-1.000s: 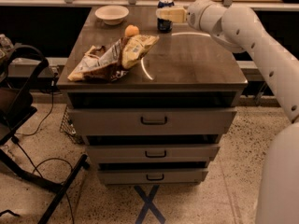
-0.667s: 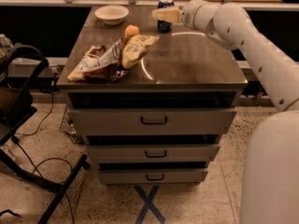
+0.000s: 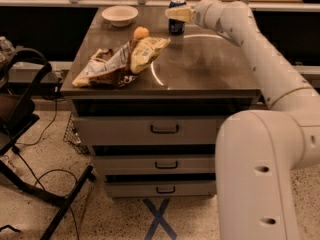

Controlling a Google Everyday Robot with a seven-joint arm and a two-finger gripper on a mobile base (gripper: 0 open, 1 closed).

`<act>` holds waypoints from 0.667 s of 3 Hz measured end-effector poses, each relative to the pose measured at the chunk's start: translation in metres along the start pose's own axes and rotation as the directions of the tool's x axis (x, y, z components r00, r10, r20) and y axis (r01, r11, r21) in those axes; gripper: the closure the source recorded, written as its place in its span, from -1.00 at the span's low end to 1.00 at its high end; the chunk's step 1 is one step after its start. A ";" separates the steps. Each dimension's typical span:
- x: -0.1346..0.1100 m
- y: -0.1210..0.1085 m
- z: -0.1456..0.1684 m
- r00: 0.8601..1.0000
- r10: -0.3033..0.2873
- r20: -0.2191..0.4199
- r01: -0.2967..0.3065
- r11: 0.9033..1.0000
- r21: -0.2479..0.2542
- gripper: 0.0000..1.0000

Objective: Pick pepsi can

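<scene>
The pepsi can stands upright near the far edge of the brown-topped drawer cabinet, right of the middle. The gripper lies across the can's mid-height, reaching in from the right on the white arm, so only the can's top and base show; whether it is spread or clamped on the can cannot be told. To the left sit a white bowl, an orange and crumpled snack bags, well apart from the can.
</scene>
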State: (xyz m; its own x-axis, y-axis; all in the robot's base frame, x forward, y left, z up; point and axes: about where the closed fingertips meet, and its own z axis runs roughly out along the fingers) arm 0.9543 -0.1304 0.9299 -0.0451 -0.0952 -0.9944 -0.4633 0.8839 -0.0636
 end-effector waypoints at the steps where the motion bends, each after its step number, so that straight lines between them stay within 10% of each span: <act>1: 0.003 -0.003 0.017 1.000 0.018 0.009 -0.018 1.000 0.000 -1.00; 2: 0.014 0.010 0.035 0.998 0.055 -0.005 -0.055 0.998 -0.028 -1.00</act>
State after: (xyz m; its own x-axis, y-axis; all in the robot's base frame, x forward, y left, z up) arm 0.9797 -0.1073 0.9122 -0.0748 -0.0490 -0.9960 -0.4843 0.8749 -0.0067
